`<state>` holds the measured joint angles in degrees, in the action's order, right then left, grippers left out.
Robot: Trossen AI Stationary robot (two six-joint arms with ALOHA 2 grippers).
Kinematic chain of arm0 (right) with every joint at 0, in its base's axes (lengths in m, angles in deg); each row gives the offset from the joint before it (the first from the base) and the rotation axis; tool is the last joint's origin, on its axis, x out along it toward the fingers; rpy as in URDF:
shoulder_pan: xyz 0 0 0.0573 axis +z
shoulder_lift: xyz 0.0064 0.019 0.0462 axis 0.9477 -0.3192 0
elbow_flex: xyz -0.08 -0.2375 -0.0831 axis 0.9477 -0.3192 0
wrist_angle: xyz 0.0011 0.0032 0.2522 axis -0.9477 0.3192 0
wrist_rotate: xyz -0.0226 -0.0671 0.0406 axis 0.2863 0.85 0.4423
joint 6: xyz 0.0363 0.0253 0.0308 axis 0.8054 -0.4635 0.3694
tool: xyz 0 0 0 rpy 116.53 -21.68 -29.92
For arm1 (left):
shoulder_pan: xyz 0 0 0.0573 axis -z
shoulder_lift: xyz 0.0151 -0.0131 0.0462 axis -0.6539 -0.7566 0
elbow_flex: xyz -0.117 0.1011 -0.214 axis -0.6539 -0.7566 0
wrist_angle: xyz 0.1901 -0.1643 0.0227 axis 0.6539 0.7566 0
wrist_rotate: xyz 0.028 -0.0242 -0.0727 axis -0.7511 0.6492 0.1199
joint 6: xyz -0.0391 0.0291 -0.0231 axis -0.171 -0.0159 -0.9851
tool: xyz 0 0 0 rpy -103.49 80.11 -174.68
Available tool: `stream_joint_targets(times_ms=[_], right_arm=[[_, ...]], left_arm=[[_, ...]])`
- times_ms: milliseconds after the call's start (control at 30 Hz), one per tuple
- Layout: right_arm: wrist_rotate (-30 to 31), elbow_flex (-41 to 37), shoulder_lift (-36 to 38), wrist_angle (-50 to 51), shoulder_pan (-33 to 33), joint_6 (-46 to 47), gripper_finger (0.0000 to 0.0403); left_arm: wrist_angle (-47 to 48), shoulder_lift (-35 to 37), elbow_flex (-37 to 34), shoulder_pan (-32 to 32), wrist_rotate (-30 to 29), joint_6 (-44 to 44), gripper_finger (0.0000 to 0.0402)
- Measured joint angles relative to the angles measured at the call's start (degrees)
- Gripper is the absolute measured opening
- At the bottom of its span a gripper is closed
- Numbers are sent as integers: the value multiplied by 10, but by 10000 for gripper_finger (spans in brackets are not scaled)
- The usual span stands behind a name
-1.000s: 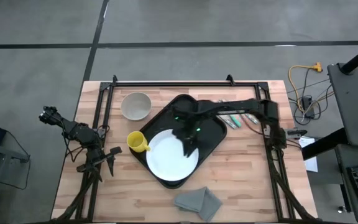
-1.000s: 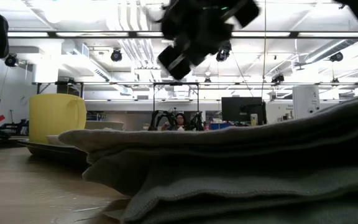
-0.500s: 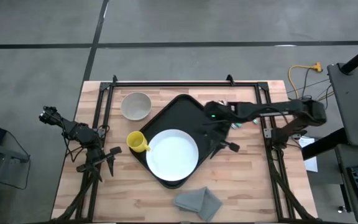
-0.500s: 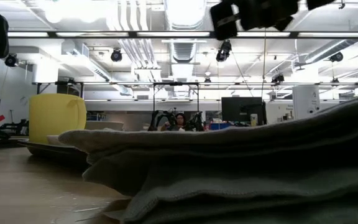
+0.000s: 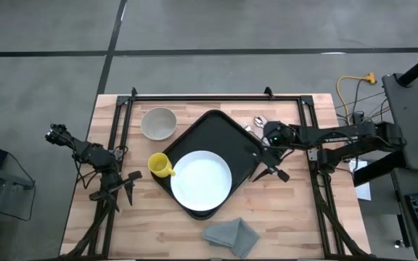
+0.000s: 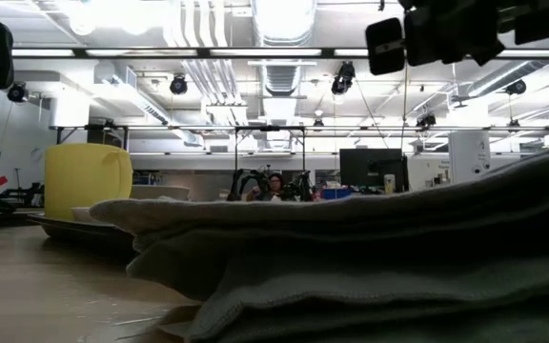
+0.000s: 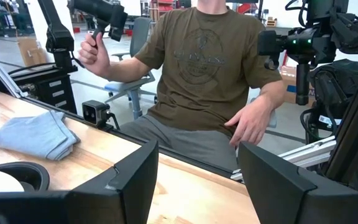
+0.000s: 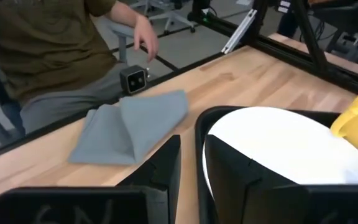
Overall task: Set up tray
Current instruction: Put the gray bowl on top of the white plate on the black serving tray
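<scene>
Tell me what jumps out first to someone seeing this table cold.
The white plate sits bright in the black tray set cornerwise mid-table, with a yellow mug on the tray's left edge. The right hand hovers nearly closed just off the tray's right edge. A folded grey cloth lies at the near edge; the left hand waits at the left.

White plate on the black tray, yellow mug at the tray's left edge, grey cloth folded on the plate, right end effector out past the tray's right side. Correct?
Not quite. The high view shows the grey cloth on the bare table, apart from the tray and below it in the picture, not on the white plate. The rest holds: yellow mug, right end effector.
</scene>
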<state>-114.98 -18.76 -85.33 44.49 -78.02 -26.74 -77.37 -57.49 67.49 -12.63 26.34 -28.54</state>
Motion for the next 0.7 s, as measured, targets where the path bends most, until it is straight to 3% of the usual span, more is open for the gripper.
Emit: stream_joint_targets(times_ms=[233,500,700], right_arm=[[4,-41,75,-8,0,7,68],[209,-121,161,-126,0,120,68],[215,-156,215,-129,0,111,68]], left_arm=[[0,0,0,0,0,0,208],[0,0,0,0,0,0,208],[0,0,0,0,0,0,208]])
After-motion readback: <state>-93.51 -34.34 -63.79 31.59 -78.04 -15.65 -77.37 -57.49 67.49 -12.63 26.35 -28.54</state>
